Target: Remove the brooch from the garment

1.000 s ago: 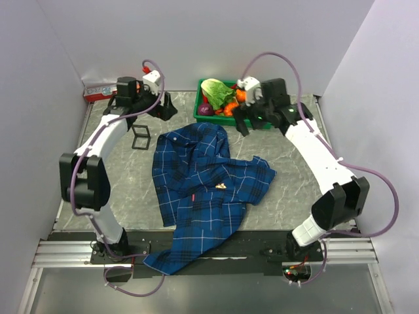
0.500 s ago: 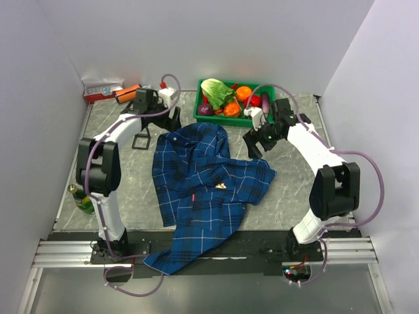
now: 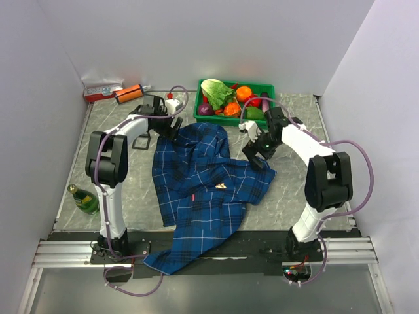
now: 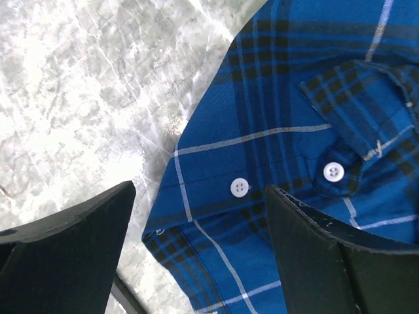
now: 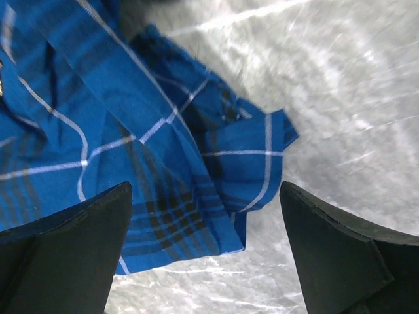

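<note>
The garment [image 3: 203, 183], a dark blue plaid shirt, lies crumpled across the middle of the table. The brooch [image 3: 221, 186] is a tiny gold speck on its middle fold, with a small red tag [image 3: 194, 198] lower left of it. My left gripper [image 3: 175, 128] hovers open over the shirt's upper left edge. In the left wrist view, that gripper [image 4: 200, 248] straddles the garment's [image 4: 294, 131] hem near two white buttons [image 4: 239, 188]. My right gripper [image 3: 256, 154] hangs open over the shirt's right corner. In the right wrist view, that gripper [image 5: 206, 248] has the garment's [image 5: 131, 131] corner between its wide fingers. Neither wrist view shows the brooch.
A green bin [image 3: 267, 88] of vegetables stands at the back. A red-and-white box [image 3: 101, 89] and an orange-handled tool [image 3: 127, 93] lie at the back left. A black square frame [image 3: 139, 139] sits beside the left gripper. A green bottle [image 3: 84, 198] lies at the left edge.
Both arms have come down to the shirt, the left to its upper left edge, the right to its right corner. The shirt has not moved.
</note>
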{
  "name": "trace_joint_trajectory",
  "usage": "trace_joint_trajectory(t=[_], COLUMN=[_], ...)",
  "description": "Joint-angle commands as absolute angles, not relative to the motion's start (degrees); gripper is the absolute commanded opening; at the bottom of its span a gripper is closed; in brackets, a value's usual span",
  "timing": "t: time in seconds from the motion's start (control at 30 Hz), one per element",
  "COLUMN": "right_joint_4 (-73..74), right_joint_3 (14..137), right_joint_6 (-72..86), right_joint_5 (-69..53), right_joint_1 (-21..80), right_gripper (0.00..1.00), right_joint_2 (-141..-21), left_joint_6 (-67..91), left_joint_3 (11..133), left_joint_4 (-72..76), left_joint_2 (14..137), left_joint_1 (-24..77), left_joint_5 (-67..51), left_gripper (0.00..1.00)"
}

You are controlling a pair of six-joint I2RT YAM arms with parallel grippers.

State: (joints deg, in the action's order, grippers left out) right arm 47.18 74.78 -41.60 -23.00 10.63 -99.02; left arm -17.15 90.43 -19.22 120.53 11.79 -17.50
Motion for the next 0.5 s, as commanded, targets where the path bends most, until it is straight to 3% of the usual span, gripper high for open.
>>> trace_joint_trajectory(t=[0.0,0.17,0.27,0.3,0.4,0.47], right_joint_4=[52.18,58.18,58.88,59.41,59.25,57.49], right_joint_3=[75.32,79.54,81.20,82.08,83.93,84.64], right_joint_6=[-44.99,-46.15,-43.95,-43.16,-41.84,-40.88], right_joint_5=[-22.32,-25.23,-24.52,-24.61,-24.70,-23.82], right_joint_1=[10.99,11.07,11.16,11.08,10.90,10.99], right_gripper=[0.99,0.87,0.67,0.52,0.34,0.26], right_joint_2=[-101.68,-106.96,-109.77,-110.56,-110.23,-108.73], left_joint_6=[-19.25,-19.77,-20.82,-21.18,-22.67,-23.46], left_joint_3=[93.34,92.37,92.02,91.93,91.93,92.28], left_joint_4=[-19.51,-19.69,-20.30,-20.30,-20.92,-21.27], left_joint_2=[122.08,122.96,123.92,124.45,125.42,126.21], left_joint_1=[12.74,12.92,13.18,13.36,13.45,13.53], left_joint_5=[-16.52,-17.14,-17.14,-16.96,-16.79,-16.96], left_gripper=[0.85,0.71,0.65,0.63,0.55,0.44])
